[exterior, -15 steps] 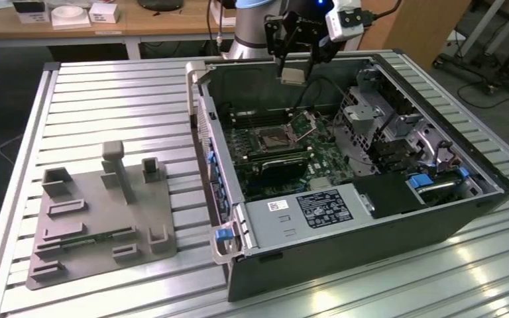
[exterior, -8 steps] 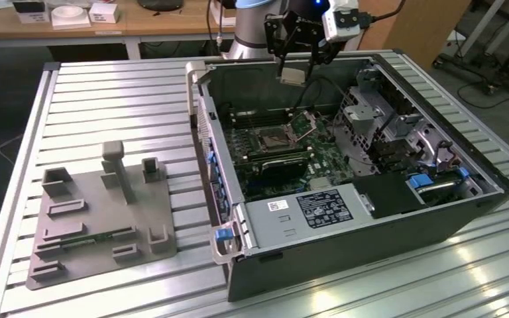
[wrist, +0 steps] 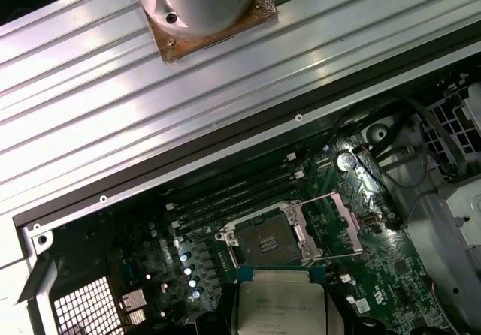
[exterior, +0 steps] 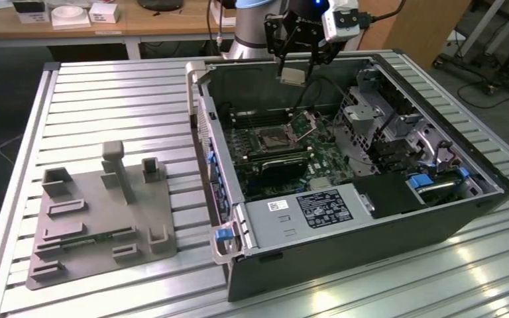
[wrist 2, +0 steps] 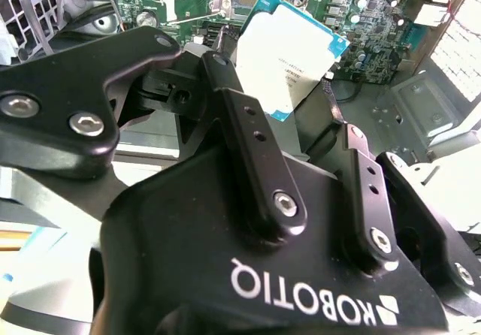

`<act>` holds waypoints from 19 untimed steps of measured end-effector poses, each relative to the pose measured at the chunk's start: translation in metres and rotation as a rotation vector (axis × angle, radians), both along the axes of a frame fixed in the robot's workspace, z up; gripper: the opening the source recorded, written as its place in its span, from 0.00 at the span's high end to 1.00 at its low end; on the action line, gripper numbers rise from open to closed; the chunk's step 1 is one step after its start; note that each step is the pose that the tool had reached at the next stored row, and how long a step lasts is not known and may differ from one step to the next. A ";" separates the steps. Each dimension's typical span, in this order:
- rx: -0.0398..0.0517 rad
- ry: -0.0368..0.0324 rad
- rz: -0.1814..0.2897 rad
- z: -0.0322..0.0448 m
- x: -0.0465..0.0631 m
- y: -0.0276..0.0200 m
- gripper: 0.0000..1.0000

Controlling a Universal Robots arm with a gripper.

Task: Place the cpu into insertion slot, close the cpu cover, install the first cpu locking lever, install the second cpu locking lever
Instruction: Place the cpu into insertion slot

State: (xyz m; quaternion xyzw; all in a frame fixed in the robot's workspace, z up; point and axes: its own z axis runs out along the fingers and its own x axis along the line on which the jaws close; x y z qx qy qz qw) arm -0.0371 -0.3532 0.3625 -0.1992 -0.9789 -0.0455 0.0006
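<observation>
End effector point(wrist 2: 276, 98) pinching cpu point(wrist 2: 289, 57) by opposite edges, aloft over open case point(exterior: 325, 258), near its arm-side edge. Insertion slot point(wrist: 263, 241) bare; cpu cover point(wrist: 346, 215) swung up. Judged best: keep chip level, square corners to slot, no pressing down.

The ribbed metal table point(exterior: 113, 99) carries an open computer case point(exterior: 343, 265) directly beneath the gripper point(exterior: 294, 68), and a grey fixture block point(exterior: 104, 218) well away from it.
</observation>
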 end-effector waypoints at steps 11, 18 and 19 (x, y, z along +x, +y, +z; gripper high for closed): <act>0.0000 0.0000 -0.057 -0.0003 0.000 0.0000 0.46; 0.0000 0.0000 -0.128 -0.0006 0.000 0.0000 0.46; -0.0001 0.0000 -0.128 -0.0006 0.000 0.0000 0.46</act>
